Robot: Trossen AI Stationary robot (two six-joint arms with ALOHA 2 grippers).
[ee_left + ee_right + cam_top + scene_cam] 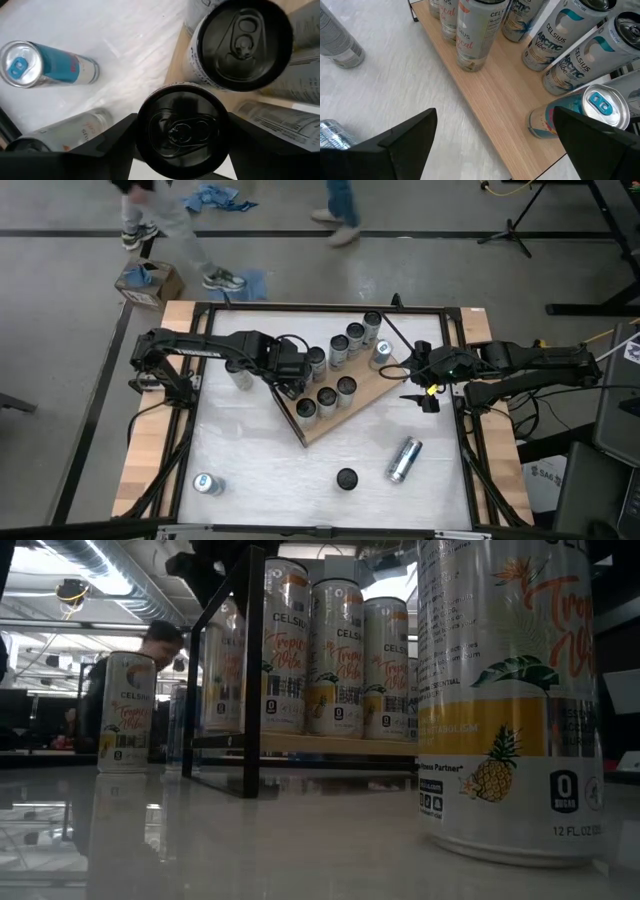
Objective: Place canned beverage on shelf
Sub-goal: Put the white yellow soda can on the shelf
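Note:
The shelf (372,387), a light-brown board (490,95), lies slanted at the table's middle with several upright cans (339,350) on it. My left gripper (292,377) hangs over the board's left end, shut on a black-topped can (180,127) that stands upright between its fingers, next to another black-topped can (242,42) on the board (175,65). My right gripper (425,387) waits open above the board's right end, near a can with a blue tab (580,112). My left gripper pinches the black-topped can between its two fingers (112,137), on opposite sides of the wall just under the top rim (140,127). The fingers come steeply from above. The can stays upright; its own top hides whether its bottom rests on the board.
A silver can (404,459) lies on its side at the near right. A black-topped can (347,478) and a blue-tabbed can (207,484) stand near the front edge. Another can (240,375) is beside my left arm. A person's legs (170,230) are beyond the far edge.

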